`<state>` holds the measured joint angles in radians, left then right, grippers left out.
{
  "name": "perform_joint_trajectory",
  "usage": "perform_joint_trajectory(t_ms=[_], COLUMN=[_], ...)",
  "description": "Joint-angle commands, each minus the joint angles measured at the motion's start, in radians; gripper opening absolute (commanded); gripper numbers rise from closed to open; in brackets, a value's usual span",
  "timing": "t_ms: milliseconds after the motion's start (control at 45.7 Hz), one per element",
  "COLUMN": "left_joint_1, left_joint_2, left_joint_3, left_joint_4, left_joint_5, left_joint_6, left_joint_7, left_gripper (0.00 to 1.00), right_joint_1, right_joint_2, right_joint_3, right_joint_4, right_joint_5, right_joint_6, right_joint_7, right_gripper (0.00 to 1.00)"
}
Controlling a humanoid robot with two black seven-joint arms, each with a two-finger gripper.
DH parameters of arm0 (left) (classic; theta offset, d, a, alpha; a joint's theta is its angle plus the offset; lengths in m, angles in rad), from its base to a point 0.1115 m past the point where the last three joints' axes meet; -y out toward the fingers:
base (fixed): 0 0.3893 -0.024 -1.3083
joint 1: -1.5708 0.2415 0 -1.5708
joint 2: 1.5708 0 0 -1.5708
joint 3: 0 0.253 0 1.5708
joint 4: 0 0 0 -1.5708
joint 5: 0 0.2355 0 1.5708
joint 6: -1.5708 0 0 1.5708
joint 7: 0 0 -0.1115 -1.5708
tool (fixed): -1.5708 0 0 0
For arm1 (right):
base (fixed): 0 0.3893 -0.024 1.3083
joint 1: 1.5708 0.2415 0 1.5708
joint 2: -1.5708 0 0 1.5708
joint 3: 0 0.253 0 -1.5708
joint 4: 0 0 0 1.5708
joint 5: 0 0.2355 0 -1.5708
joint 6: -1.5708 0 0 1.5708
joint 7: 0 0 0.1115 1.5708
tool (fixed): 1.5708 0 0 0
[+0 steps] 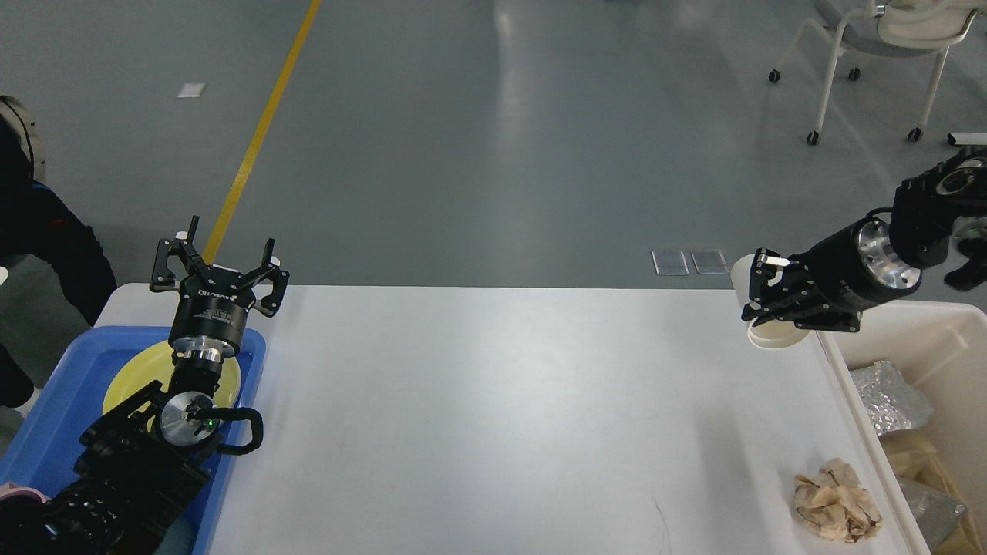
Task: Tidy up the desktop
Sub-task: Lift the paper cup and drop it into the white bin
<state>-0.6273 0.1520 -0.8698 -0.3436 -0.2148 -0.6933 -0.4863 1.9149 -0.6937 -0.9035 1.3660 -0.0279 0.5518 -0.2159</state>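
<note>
White desktop (501,401): crumpled paper (837,499) near bin (937,339), cup (759,308) in right claw (759,297).

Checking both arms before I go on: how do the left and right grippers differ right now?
The left gripper is open and holds nothing; the right gripper is shut on a white paper cup. The left gripper points up over the blue tray; the right gripper points mostly down, carrying the cup above the desktop near the cream bin. Both are black, two-fingered.

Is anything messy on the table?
Yes. A crumpled paper wad lies on the desktop near its right edge, outside the bin. The right gripper holds a white cup in the air.
</note>
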Motion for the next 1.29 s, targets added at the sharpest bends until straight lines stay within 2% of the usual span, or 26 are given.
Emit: perform_joint_trajectory(t_ms=[0,175,328,525,700,810,897,963,1029,1051,1073,1094,1116,1138,1160,1270], left_joint_1=[0.000,0.000,0.000,0.000,0.000,0.000,0.000,0.000,0.000,0.000,0.000,0.000,0.000,0.000,0.000,0.000], left_joint_2=[0.000,0.000,0.000,0.000,0.000,0.000,0.000,0.000,0.000,0.000,0.000,0.000,0.000,0.000,0.000,0.000], left_joint_3=[0.000,0.000,0.000,0.000,0.000,0.000,0.000,0.000,0.000,0.000,0.000,0.000,0.000,0.000,0.000,0.000], left_joint_4=[0.000,0.000,0.000,0.000,0.000,0.000,0.000,0.000,0.000,0.000,0.000,0.000,0.000,0.000,0.000,0.002], left_joint_5=[0.000,0.002,0.000,0.000,0.000,0.000,0.000,0.000,0.000,0.000,0.000,0.000,0.000,0.000,0.000,0.000], left_joint_6=[0.000,0.000,0.000,0.000,0.000,0.000,0.000,0.000,0.000,0.000,0.000,0.000,0.000,0.000,0.000,0.000], left_joint_7=[0.000,0.000,0.000,0.000,0.000,0.000,0.000,0.000,0.000,0.000,0.000,0.000,0.000,0.000,0.000,0.000], left_gripper=[0.97,0.97,0.97,0.97,0.97,0.97,0.97,0.97,0.97,0.97,0.97,0.97,0.97,0.97,0.97,0.97], right_joint_1=[0.231,0.286,0.167,-0.238,-0.696,-0.934,-1.095,-1.184,-1.218,-1.218,-1.220,-1.220,-1.220,-1.220,-1.220,-1.220], right_joint_2=[0.017,0.039,0.007,-0.078,-0.055,0.014,0.124,0.219,0.266,0.272,0.273,0.278,0.279,0.281,0.283,0.283], right_joint_3=[-0.064,-0.100,-0.209,-0.152,0.096,0.257,0.316,0.347,0.376,0.383,0.390,0.393,0.394,0.394,0.394,0.396], right_joint_4=[0.177,0.235,0.142,-0.246,-0.635,-0.842,-1.037,-1.189,-1.252,-1.254,-1.252,-1.252,-1.252,-1.252,-1.251,-1.251], right_joint_5=[0.000,0.000,-0.044,-0.089,-0.079,-0.078,-0.075,-0.061,-0.027,-0.014,0.000,0.012,0.023,0.029,0.034,0.036], right_joint_6=[0.108,0.076,-0.079,-0.216,-0.360,-0.470,-0.544,-0.567,-0.569,-0.563,-0.559,-0.559,-0.558,-0.561,-0.559,-0.559], right_joint_7=[-0.005,-0.008,-0.008,-0.002,-0.002,-0.003,-0.002,-0.002,-0.002,-0.003,-0.004,-0.007,-0.007,-0.007,-0.008,-0.008], right_gripper=[0.00,0.00,0.00,0.00,0.00,0.00,0.00,0.00,0.00,0.06,0.56,1.00,1.00,0.96,1.00,1.00])
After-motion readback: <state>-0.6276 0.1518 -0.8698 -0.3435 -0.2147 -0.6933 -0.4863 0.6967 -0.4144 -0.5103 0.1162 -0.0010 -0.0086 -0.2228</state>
